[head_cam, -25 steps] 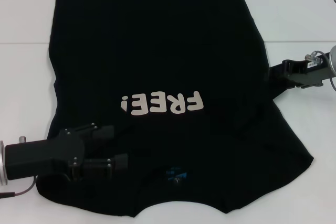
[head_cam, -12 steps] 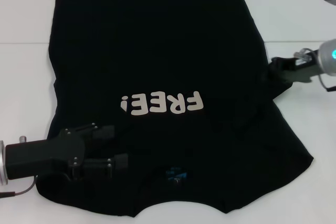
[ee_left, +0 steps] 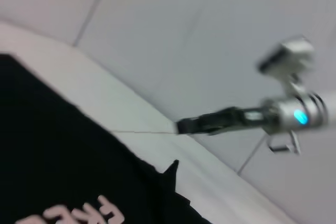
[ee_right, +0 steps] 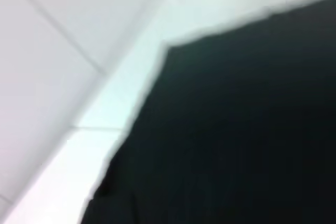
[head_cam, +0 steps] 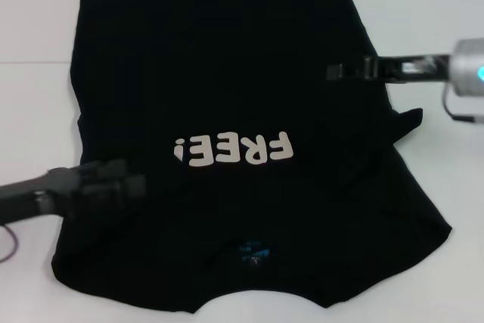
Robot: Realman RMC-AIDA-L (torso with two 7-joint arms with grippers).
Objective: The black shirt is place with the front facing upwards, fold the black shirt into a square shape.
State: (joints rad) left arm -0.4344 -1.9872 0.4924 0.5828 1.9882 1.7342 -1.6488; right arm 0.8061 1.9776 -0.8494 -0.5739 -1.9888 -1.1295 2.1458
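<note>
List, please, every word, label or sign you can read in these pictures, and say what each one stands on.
"FREE!" in cream letters on the chest of the black shirt, upside down in the head view; its first letters also show in the left wrist view.
Small blue neck label by the collar: too small to read.
The right wrist view shows no text.
</note>
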